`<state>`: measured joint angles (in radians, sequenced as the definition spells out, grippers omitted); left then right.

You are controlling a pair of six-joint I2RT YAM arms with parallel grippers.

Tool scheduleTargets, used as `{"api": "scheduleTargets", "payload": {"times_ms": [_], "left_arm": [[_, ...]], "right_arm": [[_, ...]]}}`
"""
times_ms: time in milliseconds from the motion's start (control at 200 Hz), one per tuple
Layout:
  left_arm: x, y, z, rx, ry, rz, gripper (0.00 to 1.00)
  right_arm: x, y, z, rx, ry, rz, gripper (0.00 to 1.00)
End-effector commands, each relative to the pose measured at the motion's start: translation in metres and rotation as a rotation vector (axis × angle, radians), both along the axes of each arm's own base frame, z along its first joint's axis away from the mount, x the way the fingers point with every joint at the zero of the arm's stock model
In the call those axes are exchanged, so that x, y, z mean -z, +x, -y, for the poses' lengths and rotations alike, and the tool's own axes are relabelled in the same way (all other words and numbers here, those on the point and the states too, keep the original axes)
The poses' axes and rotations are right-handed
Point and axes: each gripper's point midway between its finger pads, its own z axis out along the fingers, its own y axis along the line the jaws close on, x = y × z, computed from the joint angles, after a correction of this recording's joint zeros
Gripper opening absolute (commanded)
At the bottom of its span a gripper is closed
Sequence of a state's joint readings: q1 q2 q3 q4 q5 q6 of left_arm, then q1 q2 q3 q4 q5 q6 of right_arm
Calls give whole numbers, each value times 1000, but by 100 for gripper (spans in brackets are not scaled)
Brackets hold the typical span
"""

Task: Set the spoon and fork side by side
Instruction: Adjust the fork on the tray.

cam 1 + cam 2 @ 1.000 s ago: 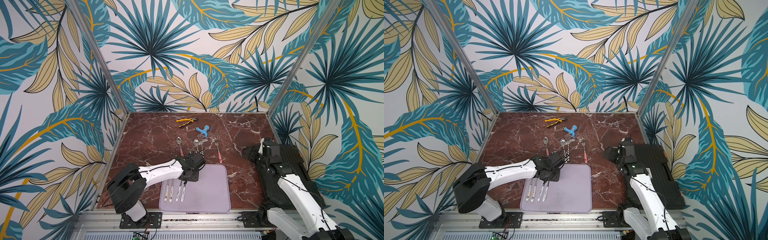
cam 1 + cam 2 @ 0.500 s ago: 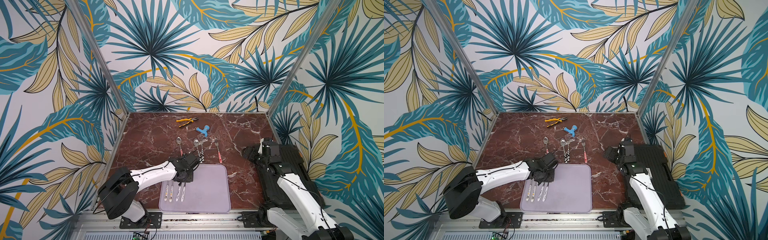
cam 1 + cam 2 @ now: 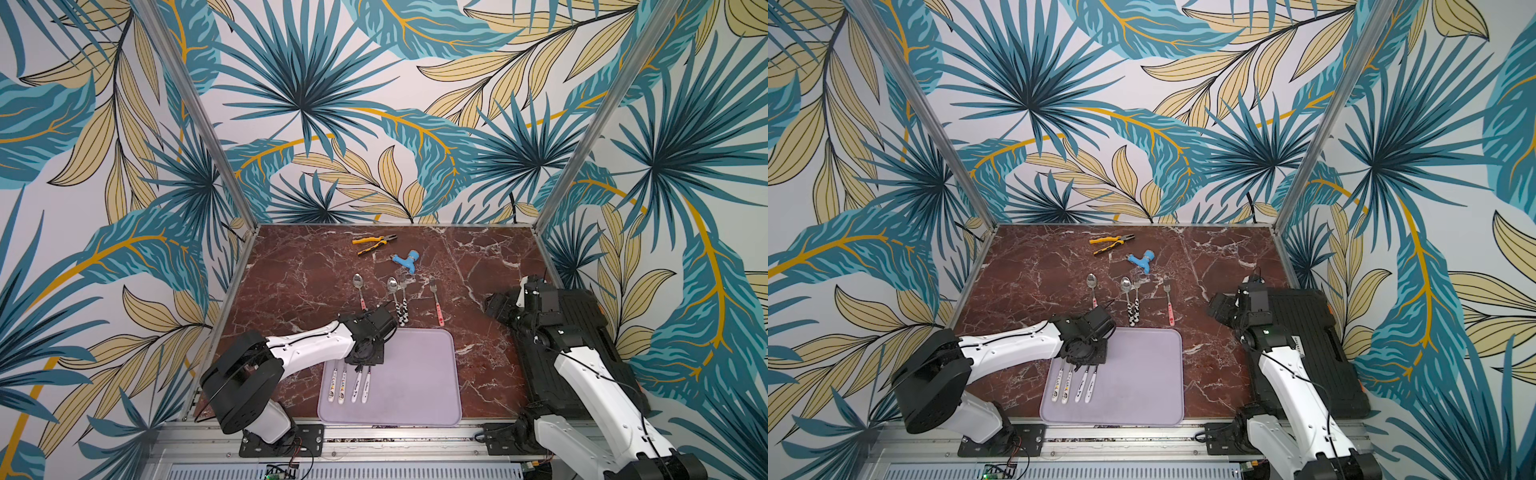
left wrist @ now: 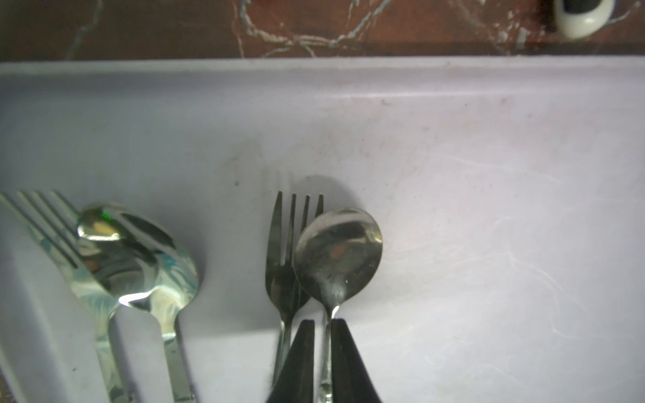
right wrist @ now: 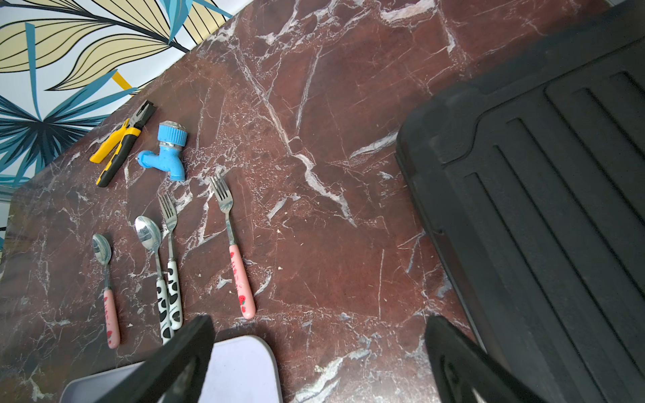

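On the lavender plastic tray [image 4: 453, 157], the steel spoon [image 4: 338, 251] overlaps the tines of the steel fork [image 4: 279, 244], its neck pinched by my left gripper [image 4: 325, 336]. Alignment is in hand, I judge; next, ease it sideways clear. My right gripper [image 5: 317, 326] hangs spread.

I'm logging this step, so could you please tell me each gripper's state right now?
Left gripper: closed on the neck of a spoon lying on the tray.
Right gripper: open, holding nothing.

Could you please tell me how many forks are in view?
4. On the table: cow-patterned fork, pink-handled fork. On the tray: one fork by the gripped spoon, another by the other spoon.
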<state>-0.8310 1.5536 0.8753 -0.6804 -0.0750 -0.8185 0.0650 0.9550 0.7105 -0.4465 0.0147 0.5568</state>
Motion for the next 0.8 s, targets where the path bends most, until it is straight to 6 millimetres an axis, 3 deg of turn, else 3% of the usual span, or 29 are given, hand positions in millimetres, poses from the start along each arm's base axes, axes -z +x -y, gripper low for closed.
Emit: {"api": "scheduleTargets", "payload": {"times_ms": [0, 386, 546, 796], "left_arm": [[14, -6, -15, 3, 65, -26, 14], [15, -3, -24, -15, 98, -16, 14], [8, 2, -15, 6, 60, 5, 18], [-20, 9, 4, 49, -37, 43, 21]], "right_arm": [[11, -5, 2, -2, -21, -32, 99], [11, -5, 3, 0, -21, -30, 99], [11, -5, 3, 1, -20, -31, 99], [11, -5, 3, 1, -20, -32, 99]]}}
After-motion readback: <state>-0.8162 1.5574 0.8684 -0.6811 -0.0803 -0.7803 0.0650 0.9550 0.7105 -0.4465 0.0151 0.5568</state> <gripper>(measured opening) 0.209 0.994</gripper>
